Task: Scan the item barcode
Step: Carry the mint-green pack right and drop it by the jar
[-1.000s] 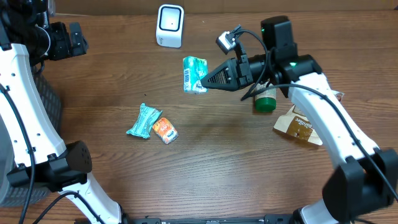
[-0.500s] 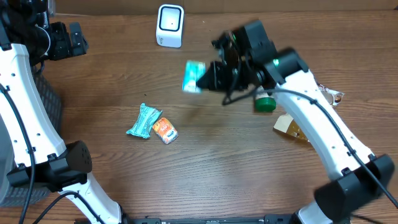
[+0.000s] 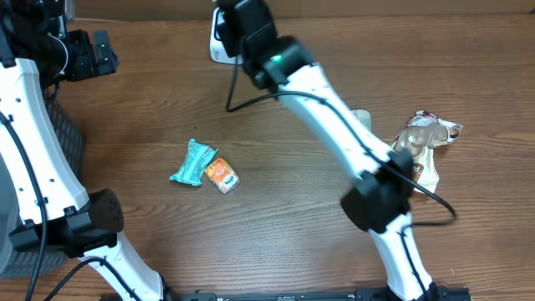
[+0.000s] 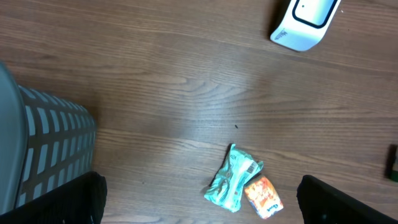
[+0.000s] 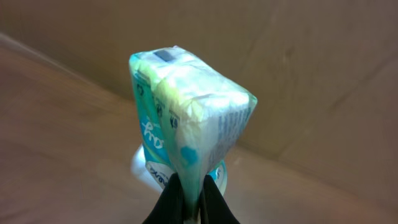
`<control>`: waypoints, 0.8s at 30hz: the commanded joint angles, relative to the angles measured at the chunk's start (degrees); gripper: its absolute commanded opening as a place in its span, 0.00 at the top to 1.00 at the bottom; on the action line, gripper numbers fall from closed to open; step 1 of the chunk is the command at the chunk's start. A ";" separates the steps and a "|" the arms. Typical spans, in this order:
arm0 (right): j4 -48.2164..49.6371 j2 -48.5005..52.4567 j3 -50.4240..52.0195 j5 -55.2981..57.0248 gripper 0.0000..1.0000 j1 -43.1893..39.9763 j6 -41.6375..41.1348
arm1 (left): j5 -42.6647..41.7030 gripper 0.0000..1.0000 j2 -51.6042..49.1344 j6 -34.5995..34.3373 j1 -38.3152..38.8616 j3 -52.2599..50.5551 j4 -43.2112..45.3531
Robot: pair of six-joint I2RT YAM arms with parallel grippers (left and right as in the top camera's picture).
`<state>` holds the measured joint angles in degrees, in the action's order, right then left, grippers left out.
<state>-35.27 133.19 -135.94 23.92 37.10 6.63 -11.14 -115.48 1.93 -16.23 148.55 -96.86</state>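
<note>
Mock shop-checkout test bench: wooden table (image 3: pixel 276 226), white barcode scanner (image 4: pixel 305 23), snack packets (image 3: pixel 194 162), mesh basket (image 4: pixel 50 149).

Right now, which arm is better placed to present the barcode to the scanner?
Right. Its claw is shut on the green pack, held near the white scanner. The left claw is open, empty, and far off beside the basket.

Tissue pack (image 5: pixel 186 112) over scanner (image 4: pixel 305 22); 2 touching pkts (image 3: pixel 201 165) nearer-left.
</note>
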 commanded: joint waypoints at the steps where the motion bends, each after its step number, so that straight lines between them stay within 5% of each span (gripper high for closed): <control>1: 6.56 4.39 -0.61 9.88 0.96 -0.09 18.25 | -0.04 0.00 0.74 0.68 0.17 0.81 0.07; 13: 18.86 16.44 -0.59 3.63 0.96 -0.85 52.57 | -0.04 0.00 0.74 0.68 0.17 0.81 0.07; 24: 23.39 17.40 -0.57 2.12 0.96 -0.85 53.70 | -0.07 0.00 0.74 0.68 0.17 0.81 0.07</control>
<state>-11.94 151.26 -135.81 26.96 36.45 59.11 -11.14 -115.48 1.91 -16.23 148.55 -96.86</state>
